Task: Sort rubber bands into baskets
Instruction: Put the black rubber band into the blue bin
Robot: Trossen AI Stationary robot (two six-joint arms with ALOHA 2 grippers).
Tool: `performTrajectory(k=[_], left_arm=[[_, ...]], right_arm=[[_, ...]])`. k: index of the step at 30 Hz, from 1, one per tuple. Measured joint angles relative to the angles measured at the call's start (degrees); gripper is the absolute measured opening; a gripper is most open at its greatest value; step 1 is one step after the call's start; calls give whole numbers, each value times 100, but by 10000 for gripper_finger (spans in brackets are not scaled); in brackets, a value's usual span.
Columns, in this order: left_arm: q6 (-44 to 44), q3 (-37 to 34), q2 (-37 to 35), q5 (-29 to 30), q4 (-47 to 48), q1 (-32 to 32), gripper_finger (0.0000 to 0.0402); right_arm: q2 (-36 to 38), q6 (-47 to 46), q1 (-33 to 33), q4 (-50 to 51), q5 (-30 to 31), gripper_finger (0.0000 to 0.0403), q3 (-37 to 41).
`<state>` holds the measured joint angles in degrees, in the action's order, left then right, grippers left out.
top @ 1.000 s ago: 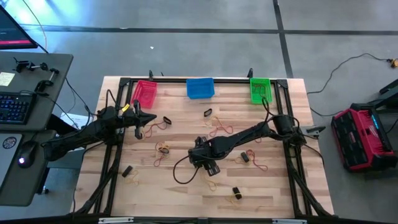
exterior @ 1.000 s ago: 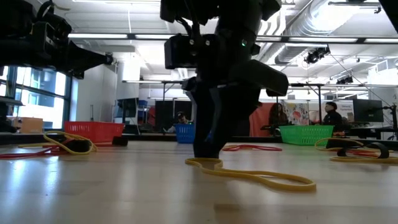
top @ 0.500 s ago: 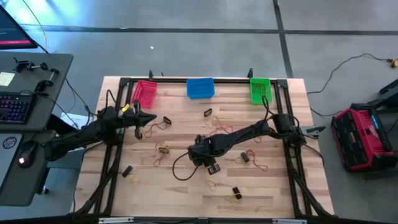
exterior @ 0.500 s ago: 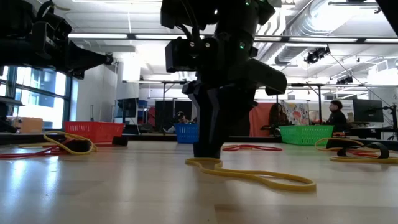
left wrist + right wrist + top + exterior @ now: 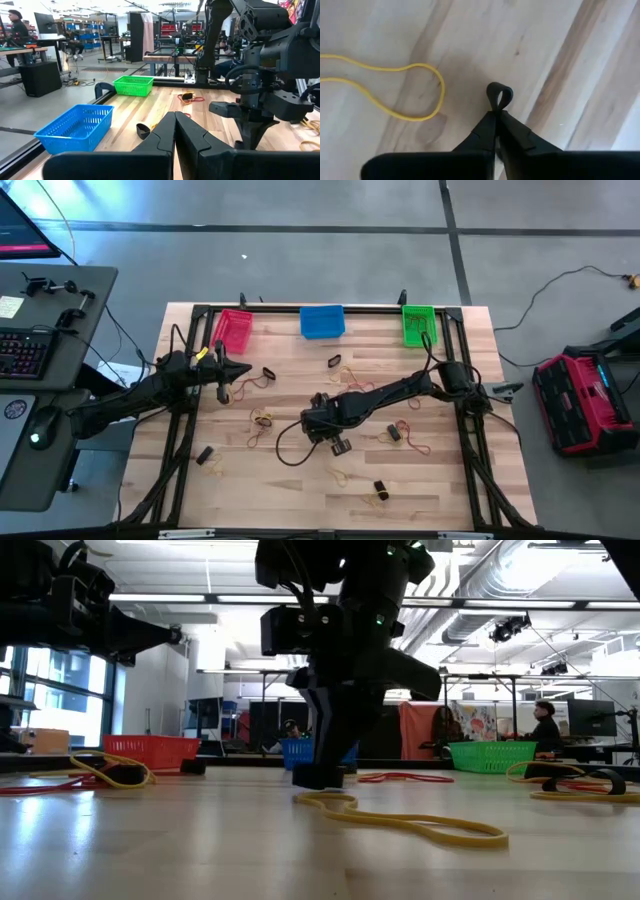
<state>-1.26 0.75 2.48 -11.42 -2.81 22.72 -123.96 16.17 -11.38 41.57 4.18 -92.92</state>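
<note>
Left gripper (image 5: 243,373) hangs over the left part of the surface (image 5: 300,500), near the red-pink basket (image 5: 232,330), fingers (image 5: 165,137) clenched on nothing. Right gripper (image 5: 496,116) at mid-surface, fingers pinched on a small black rubber band (image 5: 499,96) whose loop pokes out past the tips, with a yellow rubber band (image 5: 395,92) lying just beside it on the wood. Blue basket (image 5: 322,321) and green basket (image 5: 418,324) sit along the far edge, other rubber bands scattered loose across the surface.
</note>
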Motion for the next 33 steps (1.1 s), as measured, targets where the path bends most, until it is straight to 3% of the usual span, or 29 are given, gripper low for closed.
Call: performTrajectory(k=[5, 19, 25, 33], left_arm=[[4, 0, 0, 0, 0, 0, 0], [-3, 0, 0, 2, 5, 0, 0], [11, -2, 0, 0, 2, 0, 0], [7, -2, 0, 0, 26, 0, 0]], right_arm=[[11, -82, -6, -34, 78, 3, 0], [997, 317, 221, -398, 1339, 1, 0], [1451, 535, 702, -556, 1866, 0, 0], [1628, 813, 1663, -541, 1972, 0, 0]])
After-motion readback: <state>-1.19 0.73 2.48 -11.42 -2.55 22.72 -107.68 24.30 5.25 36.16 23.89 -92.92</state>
